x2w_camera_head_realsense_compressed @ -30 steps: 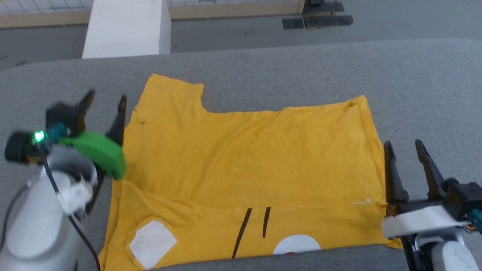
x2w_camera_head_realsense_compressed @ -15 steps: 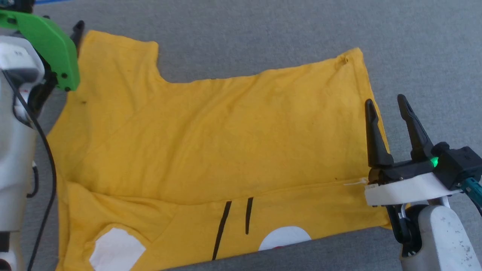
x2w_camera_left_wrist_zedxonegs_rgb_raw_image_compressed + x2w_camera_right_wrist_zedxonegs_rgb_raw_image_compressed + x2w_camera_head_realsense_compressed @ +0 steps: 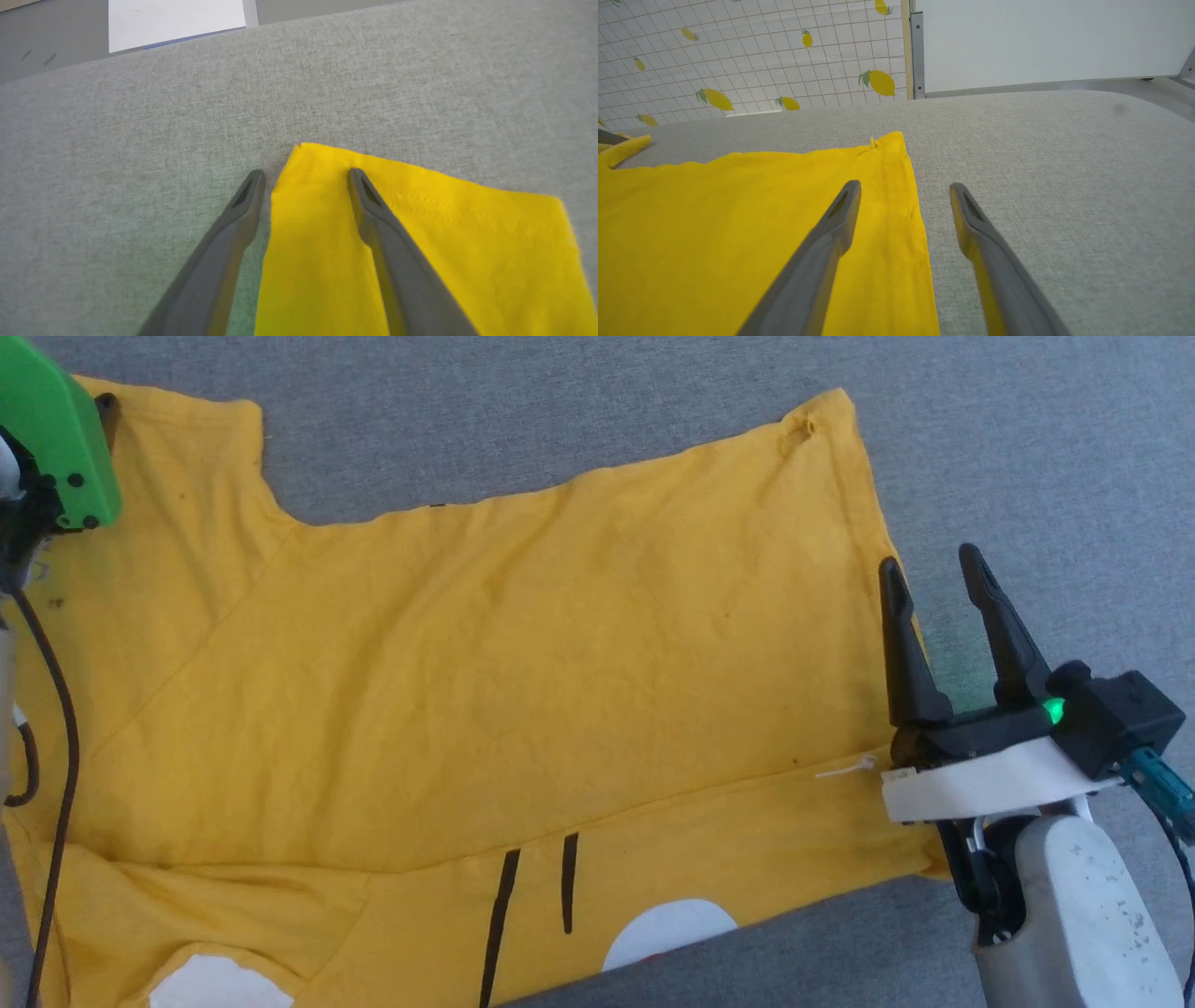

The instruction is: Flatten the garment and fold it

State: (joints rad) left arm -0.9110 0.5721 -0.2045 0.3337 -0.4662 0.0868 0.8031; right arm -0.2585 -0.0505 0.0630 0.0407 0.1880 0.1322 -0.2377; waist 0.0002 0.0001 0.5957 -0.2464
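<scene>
- Head view: the garment (image 3: 523, 644) lies spread on the grey counter (image 3: 560, 411), print showing along its near edge; the right tool (image 3: 926, 558), fingers apart, sits at its right hem.
- Left wrist view: the left tool (image 3: 304, 173), fingers apart, straddles the edge of a sleeve corner.
- Right wrist view: one finger over cloth, one over counter.

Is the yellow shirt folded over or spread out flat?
Partly folded: a plain layer of the garment lies over its printed side, whose whisker lines show along the near edge.
</scene>
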